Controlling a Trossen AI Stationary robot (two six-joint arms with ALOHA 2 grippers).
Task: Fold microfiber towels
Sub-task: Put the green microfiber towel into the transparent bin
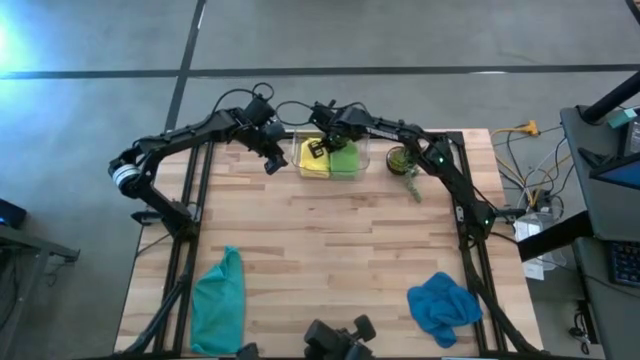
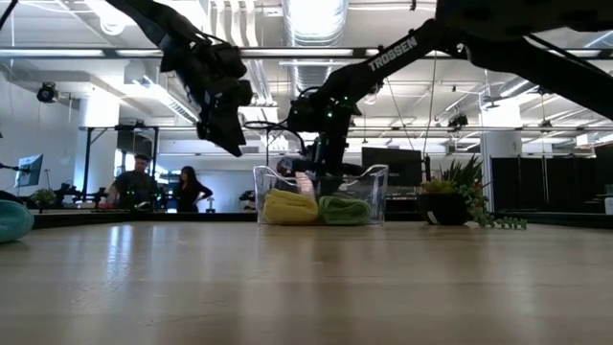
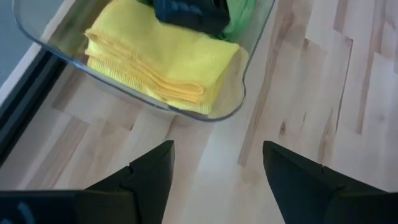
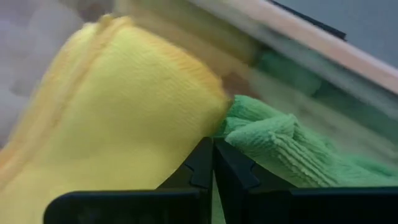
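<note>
Right claw (image 4: 212, 163) clenched empty, tips pressed between folded yellow towel (image 1: 312, 158) and lime green towel (image 1: 345, 160) inside clear plastic bin (image 1: 360, 142); claw hides part of both from above. Left claw (image 3: 214, 177) released, above bare bench (image 1: 330, 240) just beside bin. Teal towel (image 1: 218, 298), blue towel (image 1: 442, 306) crumpled, soft, near front edge; teal cut off in low view. Potted plant (image 1: 402, 162) beside bin.
</note>
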